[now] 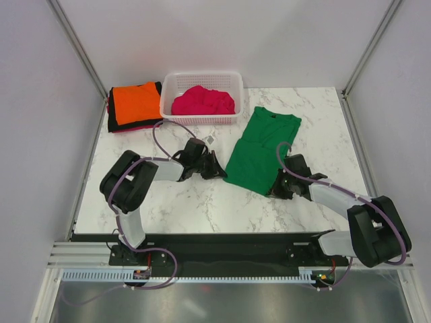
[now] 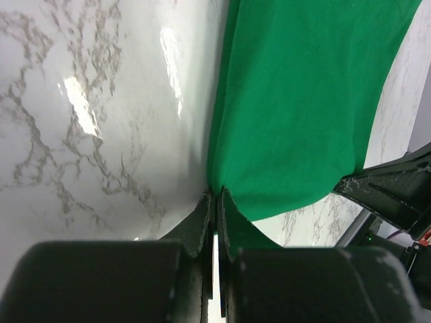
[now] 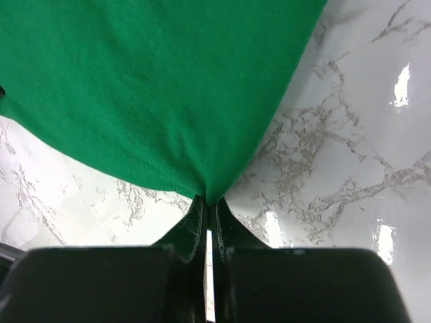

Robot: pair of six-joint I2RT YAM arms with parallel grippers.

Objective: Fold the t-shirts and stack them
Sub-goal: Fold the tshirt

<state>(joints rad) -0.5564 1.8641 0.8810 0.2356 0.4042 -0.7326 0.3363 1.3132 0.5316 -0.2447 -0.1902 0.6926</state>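
My left fingers (image 2: 215,202) are clenched on the near left corner of the green t-shirt (image 1: 261,145), and my right fingers (image 3: 209,205) grip its near right corner. It lies spread on the counter (image 1: 202,208), right of centre, collar toward the far edge. A pink t-shirt (image 1: 202,101) sits in the basket (image 1: 172,84) at the far edge, and an orange t-shirt (image 1: 135,102) is in the far left corner.

The green t-shirt (image 2: 296,101) runs off the top edge in both wrist views. The orange t-shirt (image 1: 137,102) covers most of the dark cloth (image 1: 112,116) beneath; piece count indeterminable.
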